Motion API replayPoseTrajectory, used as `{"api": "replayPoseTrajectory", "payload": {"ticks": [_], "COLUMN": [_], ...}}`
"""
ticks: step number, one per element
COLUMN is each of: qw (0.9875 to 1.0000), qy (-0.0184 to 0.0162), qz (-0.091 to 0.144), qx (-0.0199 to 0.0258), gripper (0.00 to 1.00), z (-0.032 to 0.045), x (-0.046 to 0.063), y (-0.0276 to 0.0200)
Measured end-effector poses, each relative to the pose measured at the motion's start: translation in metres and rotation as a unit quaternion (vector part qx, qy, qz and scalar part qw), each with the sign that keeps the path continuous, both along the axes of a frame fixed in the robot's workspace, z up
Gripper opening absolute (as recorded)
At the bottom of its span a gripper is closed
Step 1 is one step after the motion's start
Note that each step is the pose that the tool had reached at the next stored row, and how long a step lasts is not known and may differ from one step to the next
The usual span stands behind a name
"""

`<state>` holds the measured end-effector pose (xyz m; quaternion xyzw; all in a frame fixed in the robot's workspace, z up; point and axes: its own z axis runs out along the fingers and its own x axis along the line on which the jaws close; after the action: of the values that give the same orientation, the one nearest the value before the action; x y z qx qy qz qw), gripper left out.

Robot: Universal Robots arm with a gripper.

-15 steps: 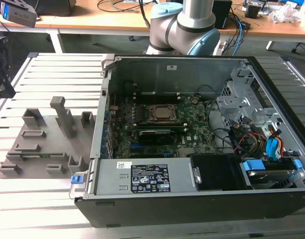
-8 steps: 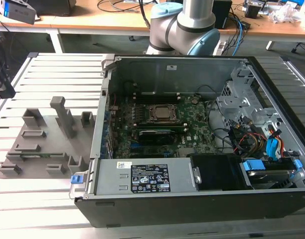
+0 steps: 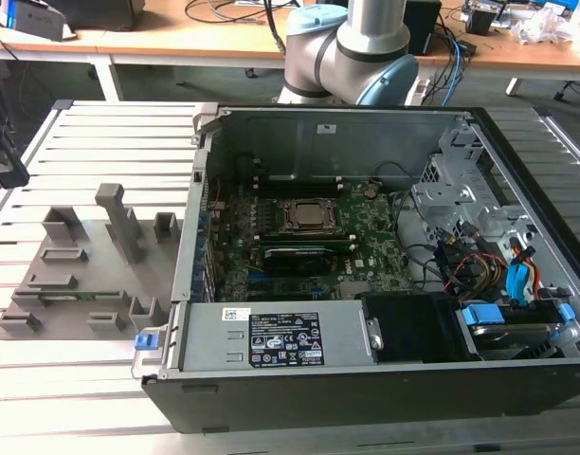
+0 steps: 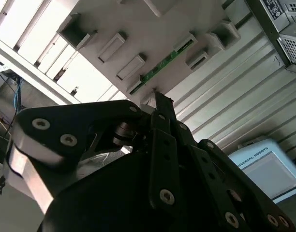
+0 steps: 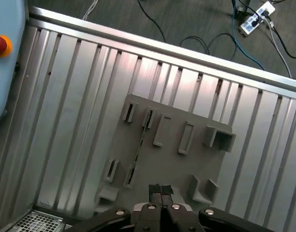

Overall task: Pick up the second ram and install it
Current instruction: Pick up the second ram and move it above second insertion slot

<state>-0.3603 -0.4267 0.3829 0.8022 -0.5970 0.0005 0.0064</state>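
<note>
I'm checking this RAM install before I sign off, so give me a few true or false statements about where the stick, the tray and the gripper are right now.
1. The second ram sits in the grey holder tray. True.
2. The gripper is holding the second ram. False: it is shut on nothing and is apart from the stick, which is in the tray.
3. The computer case is open, with its motherboard showing. True.
4. The grey holder tray lies inside the computer case. False: it lies on the slatted table, to the exterior view's left of the case.
</note>
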Motion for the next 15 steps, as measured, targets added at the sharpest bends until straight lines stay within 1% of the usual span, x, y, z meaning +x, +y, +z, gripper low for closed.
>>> {"api": "replayPoseTrajectory", "payload": {"ticks": [2, 4, 6, 7, 8, 9, 10, 11, 12, 13, 15], "qw": [0.9998, 0.999, 0.9973, 0.9972, 0.9975, 0.9985, 0.9995, 0.9999, 1.0, 0.9999, 0.9995], "qy": [0.0, 0.0, 0.0, 0.0, 0.0, 0.0001, 0.0, 0.0001, 0.0, 0.0, 0.0], "qz": [0.022, 0.045, 0.074, 0.075, 0.071, 0.055, 0.032, 0.015, -0.002, -0.017, -0.032], "qx": [0.0, 0.0, 0.0, 0.0, 0.0, -0.0001, 0.0, 0.0, 0.0, 0.0, 0.0], "gripper": [0.11, 0.11, 0.11, 0.11, 0.11, 0.11, 0.11, 0.11, 0.11, 0.11, 0.11], "z": [0.0, 0.0, 0.0, 0.0, 0.0, 0.0, -0.0003, -0.0004, -0.0005, -0.0005, -0.0006], "x": [0.0, 0.0, 0.0, 0.0, 0.0, 0.0, -0.0001, 0.0, 0.0, 0.0, 0.0], "y": [0.0, 0.0, 0.0, 0.0, 0.0, 0.0, 0.0001, 0.0, 0.0, 0.0, 0.0]}}
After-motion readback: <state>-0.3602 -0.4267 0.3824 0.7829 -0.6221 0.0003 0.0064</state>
